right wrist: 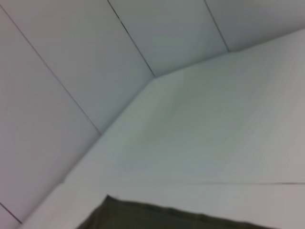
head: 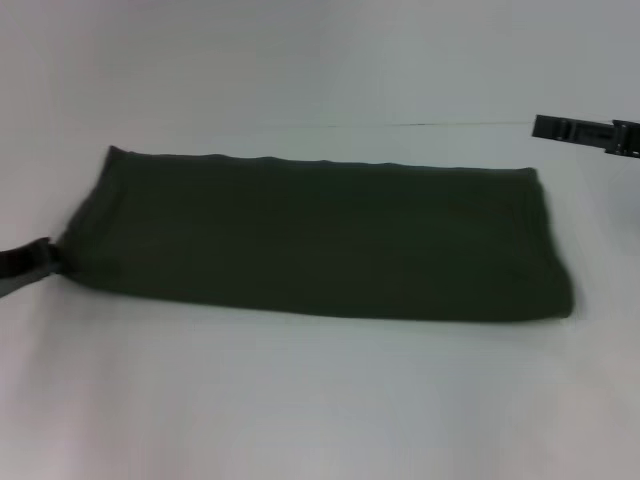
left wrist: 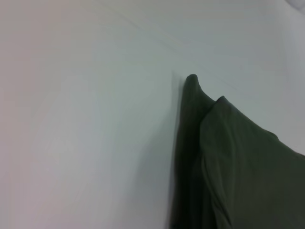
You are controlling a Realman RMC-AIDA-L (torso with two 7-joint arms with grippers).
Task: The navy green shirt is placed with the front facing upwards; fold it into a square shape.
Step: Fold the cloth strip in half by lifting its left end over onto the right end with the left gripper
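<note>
Shirt (head: 320, 240) was folded to a long band: soft, light, limp. Left gripper (head: 45, 258) touched its left end; right gripper (head: 585, 133) was beyond its far right corner; finger states untellable. End corners judged best hold.

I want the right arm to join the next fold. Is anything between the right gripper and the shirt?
Nothing visible. The right gripper hangs beyond the shirt's far right corner, with only bare white table between them. The left gripper is at the shirt's left edge.
</note>
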